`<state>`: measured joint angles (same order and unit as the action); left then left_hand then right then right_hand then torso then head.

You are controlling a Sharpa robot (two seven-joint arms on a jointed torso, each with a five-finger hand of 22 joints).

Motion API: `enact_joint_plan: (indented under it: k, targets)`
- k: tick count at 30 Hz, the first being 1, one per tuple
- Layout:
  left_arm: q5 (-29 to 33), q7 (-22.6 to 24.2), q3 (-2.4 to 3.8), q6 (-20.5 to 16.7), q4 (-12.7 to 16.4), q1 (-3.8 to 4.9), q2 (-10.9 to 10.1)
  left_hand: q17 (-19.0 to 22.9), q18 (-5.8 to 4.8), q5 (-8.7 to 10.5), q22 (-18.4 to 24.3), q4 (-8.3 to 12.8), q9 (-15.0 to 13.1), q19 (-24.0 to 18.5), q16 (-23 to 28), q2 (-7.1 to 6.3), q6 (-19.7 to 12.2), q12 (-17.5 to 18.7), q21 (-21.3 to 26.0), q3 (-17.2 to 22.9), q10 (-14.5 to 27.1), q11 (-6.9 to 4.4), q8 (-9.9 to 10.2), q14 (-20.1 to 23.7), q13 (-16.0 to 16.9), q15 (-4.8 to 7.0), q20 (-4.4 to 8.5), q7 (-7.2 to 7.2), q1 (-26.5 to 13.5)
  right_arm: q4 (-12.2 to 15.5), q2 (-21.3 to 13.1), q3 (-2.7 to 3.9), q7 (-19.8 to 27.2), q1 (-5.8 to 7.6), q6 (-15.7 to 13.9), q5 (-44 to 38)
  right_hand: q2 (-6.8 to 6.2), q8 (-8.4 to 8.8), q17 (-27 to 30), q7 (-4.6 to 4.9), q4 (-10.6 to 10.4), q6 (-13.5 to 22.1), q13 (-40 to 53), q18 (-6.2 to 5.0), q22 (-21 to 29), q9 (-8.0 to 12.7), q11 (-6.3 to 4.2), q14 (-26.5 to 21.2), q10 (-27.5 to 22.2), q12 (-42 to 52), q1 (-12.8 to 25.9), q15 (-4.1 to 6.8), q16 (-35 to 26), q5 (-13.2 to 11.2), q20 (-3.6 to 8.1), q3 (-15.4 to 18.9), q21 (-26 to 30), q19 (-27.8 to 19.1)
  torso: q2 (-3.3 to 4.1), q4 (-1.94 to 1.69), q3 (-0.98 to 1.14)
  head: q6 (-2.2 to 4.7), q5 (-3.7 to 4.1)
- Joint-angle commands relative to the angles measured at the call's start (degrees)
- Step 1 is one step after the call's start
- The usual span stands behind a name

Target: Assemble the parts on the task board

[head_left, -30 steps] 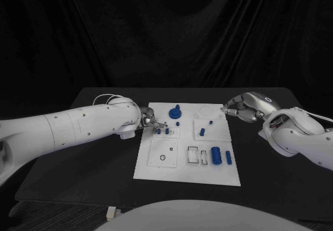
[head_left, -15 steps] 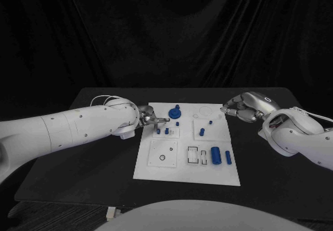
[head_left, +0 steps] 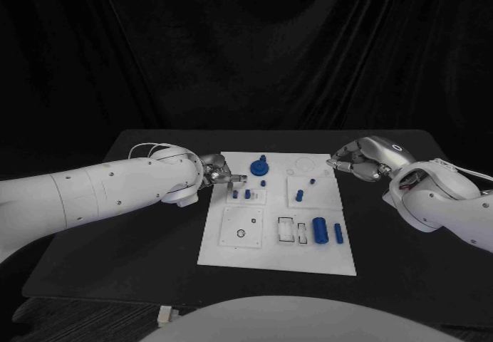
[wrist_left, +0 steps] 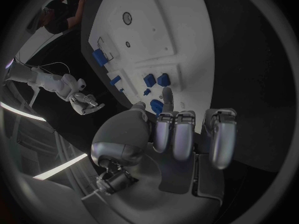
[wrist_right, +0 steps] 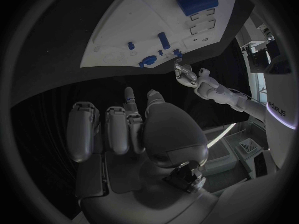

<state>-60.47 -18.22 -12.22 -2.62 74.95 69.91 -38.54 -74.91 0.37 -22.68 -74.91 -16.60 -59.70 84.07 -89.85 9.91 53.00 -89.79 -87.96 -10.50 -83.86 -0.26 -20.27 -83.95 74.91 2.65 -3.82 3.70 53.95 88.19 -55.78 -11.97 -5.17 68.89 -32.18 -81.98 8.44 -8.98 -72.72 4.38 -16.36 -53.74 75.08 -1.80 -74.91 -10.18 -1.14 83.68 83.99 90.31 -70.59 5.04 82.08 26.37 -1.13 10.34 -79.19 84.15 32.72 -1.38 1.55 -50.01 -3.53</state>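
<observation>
task board [head_left: 267,249]: white, flat, mid-table | blue parts [head_left: 320,230]: on it

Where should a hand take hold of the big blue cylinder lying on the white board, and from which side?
Grip the big blue cylinder across its round middle, coming from above: it lies flat, and a thinner blue part sits close beside it.

Black table, white board dead centre.
The black table [head_left: 123,235] spans the lower half of the frame, and flat on it, centre and a touch right, lies the white task board [head_left: 277,253], its long side running across the picture.
</observation>
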Motion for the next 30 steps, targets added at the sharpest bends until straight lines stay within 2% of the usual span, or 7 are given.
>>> enact_joint_plan:
  k: [1, 2, 4, 10, 19, 24, 30]
  targets:
    - [0.1, -0.2, 0.05, -1.4, 0.4, 0.15, -0.2, -15.1, 0.14, -2.36, -14.4, 0.5, -1.0, 4.7, -0.2, -1.05, -0.3, -0.2, -0.3, 0.3, -6.1, -0.26, -1.2, -6.1, 15.1, 0.29, 0.22, -0.48, 4.0, 0.0, -0.1, 0.04, -0.5, -0.15, 0.1, -0.1, -0.14, 0.31, 0.1, 0.17, 0.2, -0.2, 14.9, -0.9, -11.5, 0.1, 0.31, 3.4, 6.0, -0.3, -0.5, -0.28, -0.2, 0.2, -0.36, 0.1, 0.3, 2.2, -0.01, -0.01, 0.01, 0.01, 0.03]
    - [0.1, -0.5, 0.05, -1.2, 0.6, 0.16, -0.2, -15.1, 0.13, -2.42, -14.4, 0.3, -1.5, 4.7, -0.2, -1.32, -0.3, -0.2, -0.3, 0.4, -6.1, -0.35, -1.7, -6.1, 15.1, 0.34, 0.29, -0.56, 4.8, 0.0, -0.1, 0.04, -0.4, -0.15, 0.0, -0.1, -0.14, 0.31, 0.1, 0.17, 0.2, -0.2, 14.9, -0.9, -11.5, 0.1, 0.31, 3.4, 6.0, -0.3, -0.5, -0.28, -0.2, 0.2, -0.36, 0.1, 0.3, 2.2, -0.01, -0.02, 0.02, 0.01, 0.05]
    - [0.1, -1.1, 0.05, -0.7, 0.8, 0.17, -0.4, -15.1, 0.11, -2.6, -14.5, 0.3, -3.7, 4.7, -0.2, -2.06, -0.2, -0.2, -0.4, 0.6, -6.1, -0.68, -3.9, -6.1, 15.1, 0.65, 0.55, -1.01, 7.5, 0.0, -0.1, 0.04, -0.4, -0.15, 0.0, -0.1, -0.14, 0.31, 0.1, 0.17, 0.2, -0.2, 14.9, -0.9, -11.5, 0.1, 0.31, 3.4, 6.0, -0.3, -0.5, -0.28, -0.2, 0.2, -0.36, 0.1, 0.3, 2.2, -0.02, -0.03, 0.02, 0.01, 0.05]
    - [0.1, -2.1, 0.05, 0.9, 1.2, 0.18, -0.6, -15.1, 0.11, -1.92, -14.5, 0.3, -5.9, 4.7, -0.2, -2.61, 0.7, -0.2, -0.4, 0.7, -6.1, -1.17, -6.1, -6.1, 15.1, 1.02, 0.9, -1.64, 9.4, 0.0, -0.2, 0.04, -0.4, -0.16, 0.0, -0.1, -0.14, 0.31, 0.1, 0.17, 0.2, -0.2, 14.9, -0.9, -11.5, 0.1, 0.31, 3.4, 6.0, -0.3, -0.5, -0.28, -0.2, 0.2, -0.36, 0.1, 0.3, 2.2, -0.02, 0.01, 0.03, 0.01, 0.13]
    - [0.1, -3.1, 0.04, 3.0, 0.9, 0.18, -0.3, -15.1, 0.18, -1.61, -14.4, 0.2, -4.2, 4.5, -0.2, -3.19, 0.9, -0.2, -0.1, 0.9, -6.1, -1.27, -3.8, -6.1, 15.1, 1.22, 1.17, -1.58, 11.1, 0.0, -0.2, 0.04, -0.5, -0.16, 0.1, -0.1, -0.14, 0.31, 0.1, 0.17, 0.2, -0.2, 14.9, -0.9, -11.5, 0.1, 0.31, 3.4, 6.0, -0.3, -0.5, -0.28, -0.2, 0.2, -0.36, 0.1, 0.3, 2.2, 0.02, 0.02, 0.04, 0.01, 0.06]
    - [0.1, -3.6, 0.04, 4.2, 0.6, 0.17, 0.2, -15.1, 0.2, -1.56, -14.3, 0.0, -3.6, 4.5, -0.2, -3.02, 0.9, -0.2, -0.1, 0.8, -6.1, -1.16, -3.0, -6.1, 15.1, 1.14, 1.14, -1.43, 10.7, 0.0, -0.2, 0.04, -0.5, -0.16, 0.1, -0.1, -0.12, 0.32, 0.1, 0.19, 0.1, -0.2, 14.9, -0.9, -11.5, 0.1, 0.34, 3.4, 6.0, -0.3, -0.6, -0.3, -0.2, 0.1, -0.37, 0.1, 0.3, 2.2, 0.0, -0.01, 0.03, 0.01, 0.2]
    - [0.1, -4.2, 0.04, 5.4, -0.3, 0.15, 1.1, -15.1, 0.28, -2.35, -14.2, 0.1, -2.9, 4.3, -0.2, -2.8, 0.8, -0.2, 0.2, 0.9, -6.1, -1.02, -2.0, -6.1, 15.1, 1.02, 1.05, -1.27, 10.7, 0.1, -0.2, 0.04, -0.5, -0.16, 0.2, -0.1, -0.12, 0.32, 0.1, 0.19, 0.1, -0.2, 14.9, -0.9, -11.5, 0.1, 0.34, 3.4, 6.0, -0.3, -0.6, -0.3, -0.2, 0.1, -0.37, 0.1, 0.3, 2.2, 0.0, 0.0, 0.03, 0.01, 0.21]
